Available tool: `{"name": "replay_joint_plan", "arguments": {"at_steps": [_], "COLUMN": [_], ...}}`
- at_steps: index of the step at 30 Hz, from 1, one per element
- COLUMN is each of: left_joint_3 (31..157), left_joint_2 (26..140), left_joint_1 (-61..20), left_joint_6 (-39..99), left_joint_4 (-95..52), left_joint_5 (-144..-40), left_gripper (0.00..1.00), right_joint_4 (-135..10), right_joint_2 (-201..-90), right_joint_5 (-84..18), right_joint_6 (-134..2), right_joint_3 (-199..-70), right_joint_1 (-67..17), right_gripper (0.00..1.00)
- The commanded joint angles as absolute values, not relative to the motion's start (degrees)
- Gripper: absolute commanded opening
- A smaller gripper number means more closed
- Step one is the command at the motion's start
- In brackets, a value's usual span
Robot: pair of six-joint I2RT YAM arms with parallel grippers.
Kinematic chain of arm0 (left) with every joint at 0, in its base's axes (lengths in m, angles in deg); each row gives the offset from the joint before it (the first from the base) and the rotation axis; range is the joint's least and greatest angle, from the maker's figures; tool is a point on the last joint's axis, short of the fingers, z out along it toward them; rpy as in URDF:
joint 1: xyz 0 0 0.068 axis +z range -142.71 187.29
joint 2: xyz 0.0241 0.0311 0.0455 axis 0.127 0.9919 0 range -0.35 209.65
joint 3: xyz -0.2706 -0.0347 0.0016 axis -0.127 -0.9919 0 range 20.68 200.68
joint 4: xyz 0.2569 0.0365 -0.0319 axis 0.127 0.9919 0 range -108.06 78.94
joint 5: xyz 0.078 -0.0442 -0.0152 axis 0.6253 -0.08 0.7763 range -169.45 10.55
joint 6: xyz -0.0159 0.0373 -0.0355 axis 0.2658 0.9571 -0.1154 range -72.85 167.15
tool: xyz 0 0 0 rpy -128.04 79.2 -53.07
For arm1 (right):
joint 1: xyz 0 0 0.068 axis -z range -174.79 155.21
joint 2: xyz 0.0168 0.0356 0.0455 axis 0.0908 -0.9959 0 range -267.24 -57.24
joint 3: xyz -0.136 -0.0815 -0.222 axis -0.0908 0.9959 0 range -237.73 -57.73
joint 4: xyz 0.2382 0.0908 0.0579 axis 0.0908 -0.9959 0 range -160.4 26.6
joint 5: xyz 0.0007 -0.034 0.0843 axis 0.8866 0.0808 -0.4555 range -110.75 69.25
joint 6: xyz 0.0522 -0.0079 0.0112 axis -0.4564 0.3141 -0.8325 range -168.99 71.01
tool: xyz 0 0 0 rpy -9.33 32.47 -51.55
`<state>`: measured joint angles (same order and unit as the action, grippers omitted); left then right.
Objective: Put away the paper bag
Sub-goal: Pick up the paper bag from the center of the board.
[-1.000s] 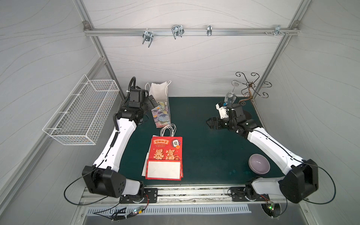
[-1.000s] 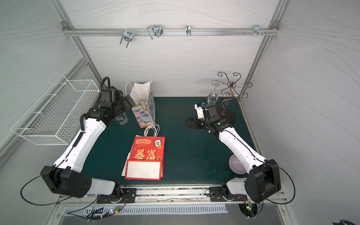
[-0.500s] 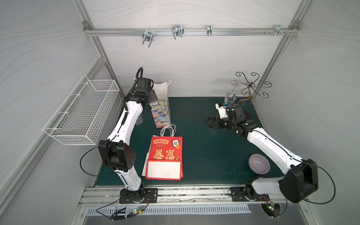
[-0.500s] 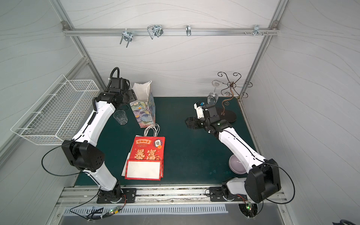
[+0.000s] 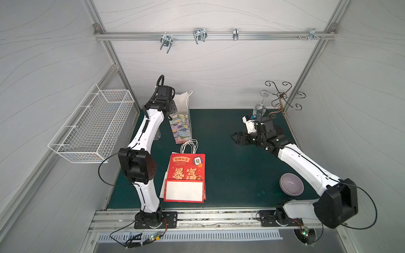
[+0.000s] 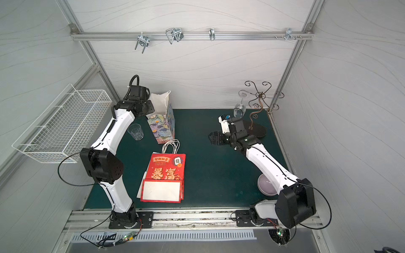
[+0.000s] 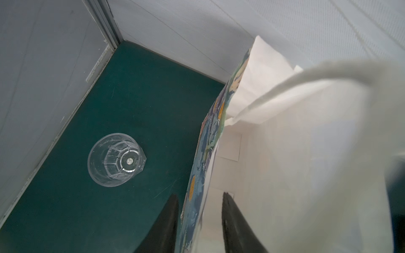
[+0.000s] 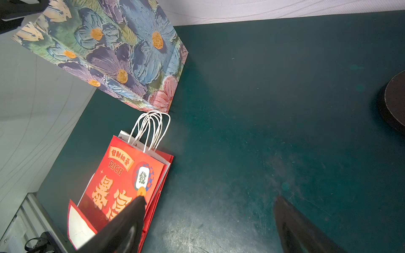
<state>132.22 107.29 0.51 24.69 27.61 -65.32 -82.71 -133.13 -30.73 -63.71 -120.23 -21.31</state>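
- The floral paper bag (image 5: 180, 127) stands upright at the far left of the green mat (image 5: 230, 175). Its open mouth is just beside the back wall, and its near bottom corner is close to the cord handles of the red paper bag (image 5: 186, 175).
- The left gripper (image 7: 199, 195) is at the bag's top rim, on its left side. One finger (image 7: 168, 219) is outside the floral wall and the other is inside the mouth.
- White paper shows between the inner finger and the wall, so the jaws are apart and astride the edge, not pinching it.
- The bag's white cord handle crosses close in front of the left wrist camera, blurred.
- A clear cup (image 6: 135, 131) stands upright on the mat left of the bag, apart from it. It sits in the narrow strip between the bag and the left wall.
- The red paper bag lies flat at near centre, with its handles pointing far.
- The right gripper (image 5: 235, 138) hovers over the mat right of centre. It is spread wide and empty, and its fingers point left towards the bags.
- Bare mat lies between the two bags and the right gripper.
- A purple bowl (image 5: 291, 184) sits near right, beside the right arm.
- A scrolled metal stand (image 5: 282, 96) with a hanging wine glass (image 5: 259, 107) fills the far right corner.
- A wire basket (image 5: 92, 131) hangs on the left wall, and hooks (image 5: 199, 36) hang from the rail above the back wall.
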Motion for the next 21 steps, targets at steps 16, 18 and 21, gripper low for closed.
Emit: {"name": "replay_joint_plan", "arguments": {"at_steps": [16,18,21], "left_joint_3": [132.63,130.31,128.76], "left_joint_2": [107.43,105.85,104.90], "left_joint_1": [0.79,0.70,0.44], "left_joint_6": [27.62,28.96,30.64], "left_joint_4": [18.88,14.02,9.53], "left_joint_5": [-69.07,-72.75,-76.10], "left_gripper": [0.00,0.00,0.00], "right_joint_4": [-83.47,-83.77,-84.32], "right_joint_2": [-126.99,-126.12,-125.00], "right_joint_5": [-28.97,-28.59,-27.90], "right_joint_6": [-62.45,-62.18,-61.90], "right_joint_3": [-118.64,-118.31,-117.85], "right_joint_1": [-20.30,-20.28,-20.20], "right_gripper": [0.90,0.90,0.91]}}
